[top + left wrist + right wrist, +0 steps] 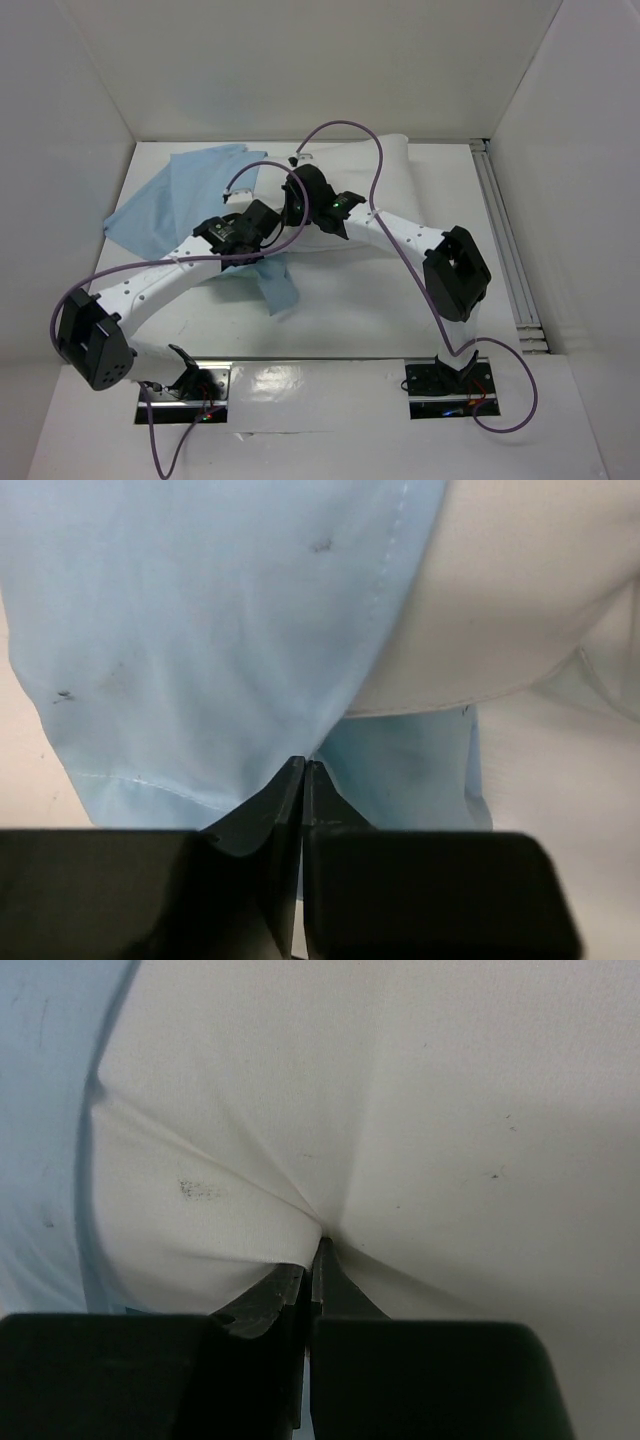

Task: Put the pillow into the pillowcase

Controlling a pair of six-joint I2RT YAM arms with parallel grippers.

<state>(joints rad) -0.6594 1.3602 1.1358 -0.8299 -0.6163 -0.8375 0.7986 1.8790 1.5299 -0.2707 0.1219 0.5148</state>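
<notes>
White tabletop (420,320) is shared by the pillowcase (190,190) (far left) and the pillow (395,175) beside it. Blue cloth is pinched by the left gripper (303,768), pillow fabric by the right gripper (315,1245); the opening should be held wide during feeding.

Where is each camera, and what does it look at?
Top camera: above and behind the arms, looking down on table, pillow, pillowcase; both arms show.
Left wrist camera: on the left arm, facing the pillowcase; left gripper pinches it.
Right wrist camera: on the right arm, facing the pillow; right gripper pinches it.
Shared: both wrist views show pillow and pillowcase.
</notes>
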